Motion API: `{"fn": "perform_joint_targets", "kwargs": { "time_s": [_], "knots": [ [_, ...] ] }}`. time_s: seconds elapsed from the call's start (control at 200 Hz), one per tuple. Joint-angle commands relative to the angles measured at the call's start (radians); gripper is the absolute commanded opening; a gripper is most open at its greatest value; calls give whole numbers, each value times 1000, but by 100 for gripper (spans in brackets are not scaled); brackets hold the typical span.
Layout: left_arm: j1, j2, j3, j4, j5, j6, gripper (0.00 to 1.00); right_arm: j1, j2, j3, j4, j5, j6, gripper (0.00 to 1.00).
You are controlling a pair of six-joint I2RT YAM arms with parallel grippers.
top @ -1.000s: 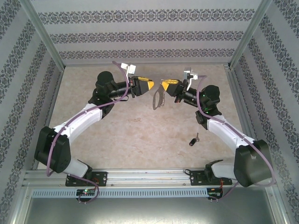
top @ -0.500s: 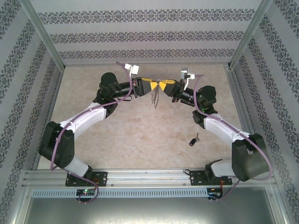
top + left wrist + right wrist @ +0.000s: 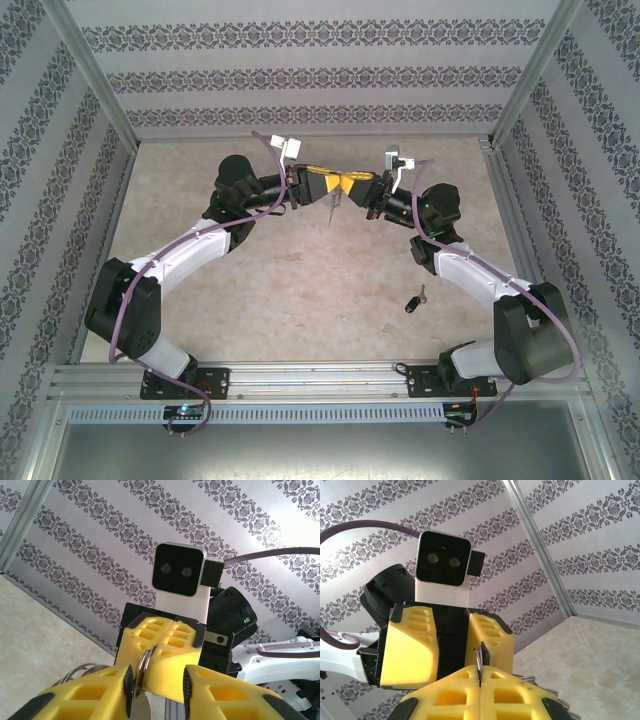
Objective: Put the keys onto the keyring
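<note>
High over the far middle of the table my two grippers meet tip to tip. My right gripper (image 3: 356,185) (image 3: 480,682) is shut on the keyring (image 3: 330,208) (image 3: 480,659), whose thin silver wire sticks out between its yellow fingers while the loop hangs below. My left gripper (image 3: 320,183) (image 3: 158,685) is open around that same wire. The keyring (image 3: 142,669) lies against the left pad, with a wide gap to the other pad. The key (image 3: 414,299), black-headed with a short silver blade, lies alone on the table near the right arm.
Patterned walls and metal posts (image 3: 97,75) box in the beige table (image 3: 300,290). Purple cables (image 3: 265,150) loop over both wrists. The aluminium rail (image 3: 320,378) with the arm bases runs along the near edge.
The left gripper has moved right to meet the right gripper's tips. The keyring, earlier hanging as a broad loop, now hangs narrow and edge-on between them. The key has not moved.
</note>
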Motion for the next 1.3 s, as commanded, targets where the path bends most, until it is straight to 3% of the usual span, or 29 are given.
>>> {"fn": "perform_joint_targets", "kwargs": {
  "time_s": [0.0,0.09,0.34,0.42,0.51,0.794,1.039,1.294],
  "knots": [
    [-15,19,36,58,25,-11,29,8,3,-4,63,-6,2,0],
    [-19,21,37,60,27,-11,26,7,3,-5,61,-5,0,0],
    [-22,16,37,47,26,7,5,0,7,-11,55,-3,6,0],
    [-21,10,45,6,30,42,0,-18,0,-19,55,-5,17,25],
    [-21,0,53,-47,42,95,0,-53,-22,-38,55,-6,32,38],
    [-22,-36,154,-463,108,458,0,-138,-121,-84,-5,-39,48,53],
    [-22,-8,312,-858,150,746,0,-129,-121,-67,-20,-128,56,54],
    [-22,25,388,-976,178,820,0,-79,-99,-45,-29,-169,41,50]
  ]
}}
